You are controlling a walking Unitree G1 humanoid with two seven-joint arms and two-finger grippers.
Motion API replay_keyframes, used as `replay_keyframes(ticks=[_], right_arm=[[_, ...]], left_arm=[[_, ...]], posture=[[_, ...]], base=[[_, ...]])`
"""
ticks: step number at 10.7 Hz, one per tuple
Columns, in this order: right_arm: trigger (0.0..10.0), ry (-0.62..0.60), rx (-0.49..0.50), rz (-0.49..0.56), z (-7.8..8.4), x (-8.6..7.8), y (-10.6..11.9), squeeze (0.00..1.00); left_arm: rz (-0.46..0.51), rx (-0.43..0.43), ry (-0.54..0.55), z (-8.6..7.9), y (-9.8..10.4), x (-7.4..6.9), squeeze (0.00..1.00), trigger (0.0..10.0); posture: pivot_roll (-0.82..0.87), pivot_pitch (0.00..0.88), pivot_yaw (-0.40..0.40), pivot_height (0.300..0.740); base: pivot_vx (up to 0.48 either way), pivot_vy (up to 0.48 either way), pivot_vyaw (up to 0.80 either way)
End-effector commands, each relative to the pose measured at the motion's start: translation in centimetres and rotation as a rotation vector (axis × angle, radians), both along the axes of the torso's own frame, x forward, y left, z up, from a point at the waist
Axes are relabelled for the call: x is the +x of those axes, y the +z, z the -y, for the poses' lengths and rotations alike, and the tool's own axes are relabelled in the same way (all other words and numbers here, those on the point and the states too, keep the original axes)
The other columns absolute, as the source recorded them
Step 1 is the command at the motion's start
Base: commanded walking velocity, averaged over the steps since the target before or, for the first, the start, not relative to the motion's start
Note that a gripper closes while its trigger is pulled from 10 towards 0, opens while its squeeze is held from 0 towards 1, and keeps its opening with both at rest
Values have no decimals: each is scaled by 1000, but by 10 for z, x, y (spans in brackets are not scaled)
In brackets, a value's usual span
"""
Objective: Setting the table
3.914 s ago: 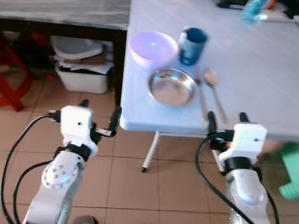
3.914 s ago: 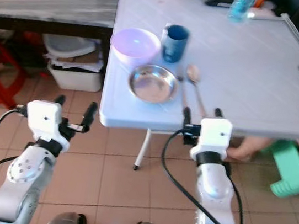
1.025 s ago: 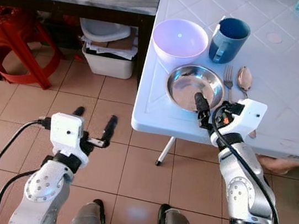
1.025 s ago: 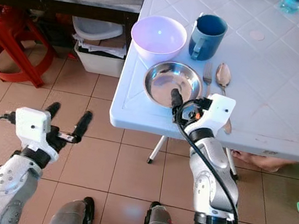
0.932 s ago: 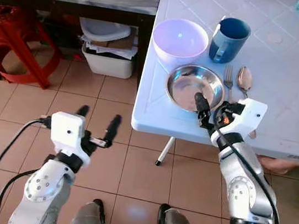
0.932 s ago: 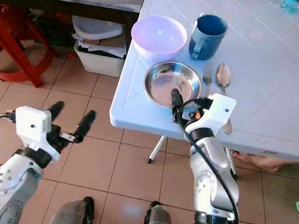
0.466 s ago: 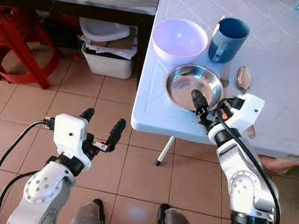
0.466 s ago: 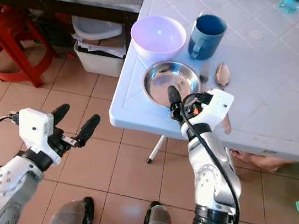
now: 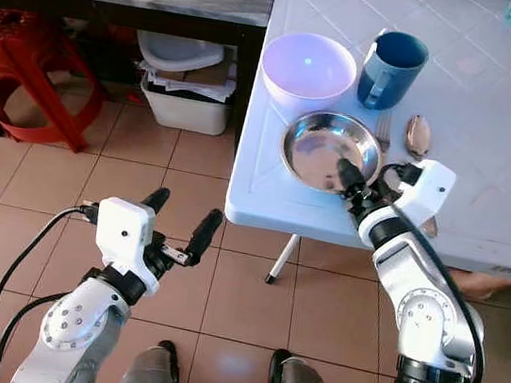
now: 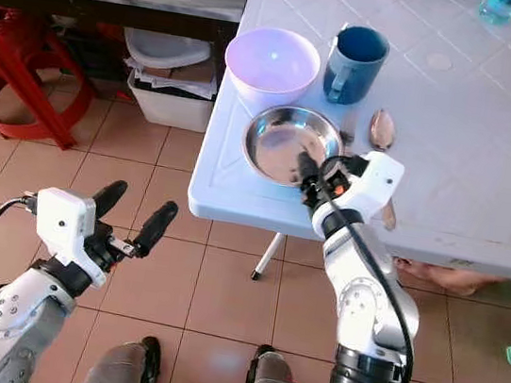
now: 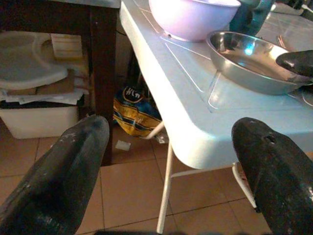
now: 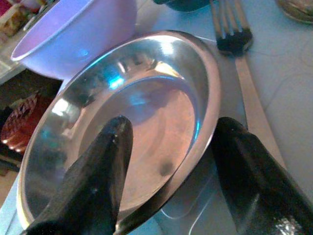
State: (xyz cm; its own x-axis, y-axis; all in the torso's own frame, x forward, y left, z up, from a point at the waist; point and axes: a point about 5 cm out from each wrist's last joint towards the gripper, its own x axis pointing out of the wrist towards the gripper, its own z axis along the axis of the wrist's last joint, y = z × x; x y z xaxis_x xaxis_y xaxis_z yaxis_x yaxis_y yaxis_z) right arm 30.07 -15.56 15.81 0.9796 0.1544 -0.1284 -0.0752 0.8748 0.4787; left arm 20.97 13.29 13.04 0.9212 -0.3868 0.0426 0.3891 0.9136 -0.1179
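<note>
Right wrist view: right gripper (image 12: 166,161) fingers straddle steel plate (image 12: 146,98) rim; apart.

Between the left gripper's (image 11: 171,171) spread fingers: white table (image 11: 195,132) edge, steel plate (image 11: 249,63), lilac bowl (image 11: 193,17).

Your head views are bright and evenly lit, daylight washing the pale worktop (image 9: 491,139) almost white; the floor (image 9: 37,189) beneath is dimmer; your left wrist view is sharp, shaded under the worktop; your right wrist view is soft up close, with blue-white glare on the steel plate (image 12: 146,127) and blurred black fingers (image 12: 93,181)
</note>
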Motion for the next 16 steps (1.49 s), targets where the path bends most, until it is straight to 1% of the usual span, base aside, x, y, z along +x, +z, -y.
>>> replay_keyframes(ticks=[1, 3, 5, 6, 8, 12, 14, 15, 16], right_arm=[[0, -54, -2, -189, 11, -7, -35, 0], [0, -91, 27, -205, 15, -6, -36, 0], [0, -114, 43, -261, 19, -6, -42, 0], [0, -124, 49, -281, 20, -6, -44, 0], [0, -147, 73, -303, 22, -6, -45, 0], [0, -164, 98, -311, 23, -4, -42, 0], [0, -151, 134, -302, 18, -2, -38, 0], [0, -152, 190, -305, 14, -2, -37, 0], [0, -154, 220, -317, 12, -2, -38, 0]], left_arm=[[-7, 8, -10, 0, 0, -3, 0, 10000], [-5, 13, -11, 1, 0, -3, 0, 10000], [-2, 12, -21, 2, 0, -3, 0, 10000], [3, 6, -50, 4, 2, -4, 0, 10000], [11, 7, -85, 7, 3, -4, 0, 10000], [10, 10, -88, 7, 2, -2, 0, 10000], [9, 24, -62, 3, 0, 0, 0, 10000], [2, 52, 22, -6, -4, 4, 0, 10000], [-25, 75, 101, -14, -11, 9, 0, 10000]], posture=[[28, 271, 30, 740], [29, 265, 28, 740], [27, 263, 26, 740], [25, 262, 26, 740], [24, 261, 26, 740], [19, 260, 23, 740], [20, 257, 24, 740], [19, 256, 22, 740], [16, 246, 16, 740]], base=[[0, 0, 0], [0, 0, 0], [0, 0, 0], [0, 0, 0], [0, 0, 0], [0, 0, 0], [0, 0, 0], [0, 0, 0], [0, 0, 0]])
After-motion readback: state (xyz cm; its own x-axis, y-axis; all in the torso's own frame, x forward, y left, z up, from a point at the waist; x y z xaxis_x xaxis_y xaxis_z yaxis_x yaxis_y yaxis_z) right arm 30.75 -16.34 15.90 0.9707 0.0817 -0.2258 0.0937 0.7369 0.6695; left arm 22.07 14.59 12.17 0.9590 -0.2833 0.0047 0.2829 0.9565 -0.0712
